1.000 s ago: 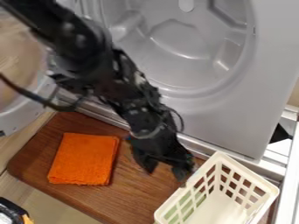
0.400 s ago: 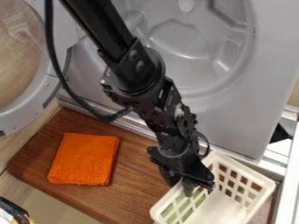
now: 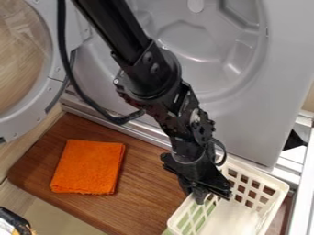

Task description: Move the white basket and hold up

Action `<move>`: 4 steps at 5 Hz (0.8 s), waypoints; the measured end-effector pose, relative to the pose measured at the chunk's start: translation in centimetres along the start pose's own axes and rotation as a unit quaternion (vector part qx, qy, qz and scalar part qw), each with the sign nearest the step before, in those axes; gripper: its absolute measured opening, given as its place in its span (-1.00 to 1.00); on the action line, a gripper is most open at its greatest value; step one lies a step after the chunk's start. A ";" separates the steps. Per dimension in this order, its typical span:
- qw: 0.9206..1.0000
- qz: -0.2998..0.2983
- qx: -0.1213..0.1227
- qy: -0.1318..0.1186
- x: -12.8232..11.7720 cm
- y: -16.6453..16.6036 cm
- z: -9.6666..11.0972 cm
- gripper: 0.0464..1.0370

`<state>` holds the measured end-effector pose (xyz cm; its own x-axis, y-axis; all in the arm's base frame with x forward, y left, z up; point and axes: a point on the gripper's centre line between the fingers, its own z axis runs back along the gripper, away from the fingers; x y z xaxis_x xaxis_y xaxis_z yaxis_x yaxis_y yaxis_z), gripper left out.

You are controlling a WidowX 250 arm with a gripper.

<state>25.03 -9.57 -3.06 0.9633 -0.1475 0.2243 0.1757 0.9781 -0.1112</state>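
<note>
Rightward in the camera view, and only slightly, both the gripper (image 3: 211, 195) and the white basket (image 3: 233, 220) had shifted since the frame just before; we saw the basket's lower-left corner swing in the most, so that it had turned a little as well. The basket sat at the lower right of the view, upright as far as we could see, at the right-hand edge of the brown wooden table (image 3: 144, 202).

What mattered to us was how the basket lay from the gripper. Its body spread off below and to the right, with its long axis running from upper right to lower left, and the gripper was over the left long wall, nearer the upper end than the lower. We judged that a lift from there would take the weight on one side, so the far wall could sag or the basket could twist (a light thing, we supposed, but an awkward one). A slow, straight rise seemed the sensible next move.

We could not tell how far open the gripper was, nor whether it truly had hold of that wall. The orange cloth (image 3: 89, 167) lay flat, well apart to the left.
</note>
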 end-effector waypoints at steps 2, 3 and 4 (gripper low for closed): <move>0.999 -0.002 -0.037 -0.009 0.1 0.4 2.2 -0.92; 0.999 0.001 -0.043 -0.031 0.3 1.4 3.9 -0.92; 0.998 0.020 -0.031 -0.047 0.7 3.1 5.6 -0.92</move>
<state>25.08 -5.78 2.16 0.9470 -0.0922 0.3078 0.1533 0.9715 -0.1806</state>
